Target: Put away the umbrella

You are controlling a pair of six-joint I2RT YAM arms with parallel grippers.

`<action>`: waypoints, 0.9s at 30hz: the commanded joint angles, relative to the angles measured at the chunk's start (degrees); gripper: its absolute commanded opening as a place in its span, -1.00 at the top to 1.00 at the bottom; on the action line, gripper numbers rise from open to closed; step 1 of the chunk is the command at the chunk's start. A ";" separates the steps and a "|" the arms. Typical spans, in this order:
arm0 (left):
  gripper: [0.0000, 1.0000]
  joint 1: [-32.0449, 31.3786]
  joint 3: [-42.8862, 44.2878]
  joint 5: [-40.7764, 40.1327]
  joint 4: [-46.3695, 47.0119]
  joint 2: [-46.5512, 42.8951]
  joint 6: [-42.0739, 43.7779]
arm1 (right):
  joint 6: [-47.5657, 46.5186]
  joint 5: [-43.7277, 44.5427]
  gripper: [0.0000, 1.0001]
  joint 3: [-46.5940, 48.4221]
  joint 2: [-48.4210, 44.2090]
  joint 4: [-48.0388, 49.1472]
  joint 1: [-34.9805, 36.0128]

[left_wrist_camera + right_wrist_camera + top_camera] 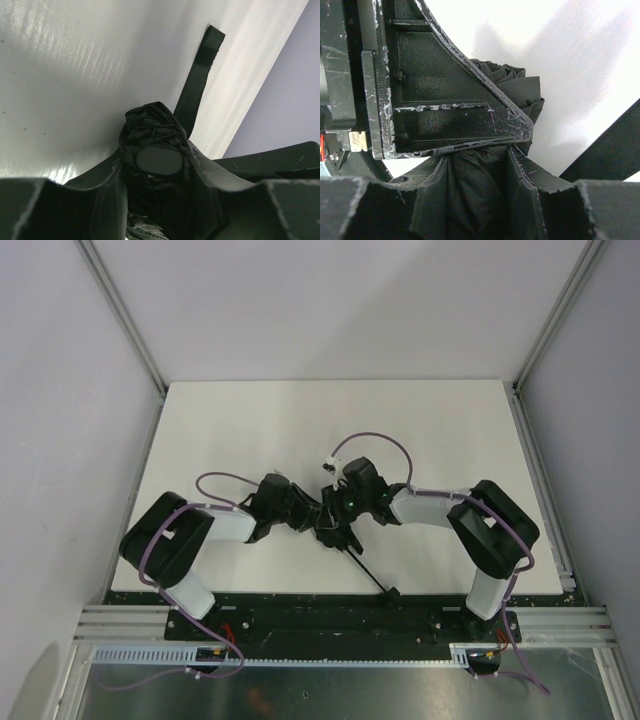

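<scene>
The umbrella (330, 528), black and folded into a crumpled bundle, lies on the white table (300, 430) near its front edge, roughly midway between the two arm bases. Its thin dark shaft (368, 573) runs from the bundle toward the near right and ends in a small black handle (394, 592) just at the table's front edge. Both arms reach inward and meet at the bundle. The left gripper (157, 195) is pinching the gathered canopy: in the left wrist view its fingers (107, 185) press against either side of the bunched fabric, with a flat oval end cap (157, 160) showing between them. A black fabric strap (197, 85) extends from the bundle and lies flat on the table surface, pointing away from that gripper. The right gripper (475, 200) is likewise closed on umbrella fabric, its two fingers bearing on a fold of black cloth held between them. In the right wrist view a scuffed finger of the left gripper sits directly above that grip, touching the canopy, so the two grippers hold the bundle just beside one another. A dark band crosses the right edge of that view; what it is cannot be told.
</scene>
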 commanded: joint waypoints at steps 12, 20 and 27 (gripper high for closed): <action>1.00 0.82 -1.02 2.13 -2.90 -2.09 0.08 | -8.54 22.22 -0.61 0.25 -9.22 -9.15 8.33; 1.00 1.13 -0.20 2.77 -4.78 -1.39 -0.36 | -12.70 37.37 -0.69 4.90 -1.43 -15.74 16.03; 1.00 1.25 0.04 2.72 -5.96 -1.96 -0.22 | -15.91 47.29 -0.24 10.40 5.46 -20.18 19.09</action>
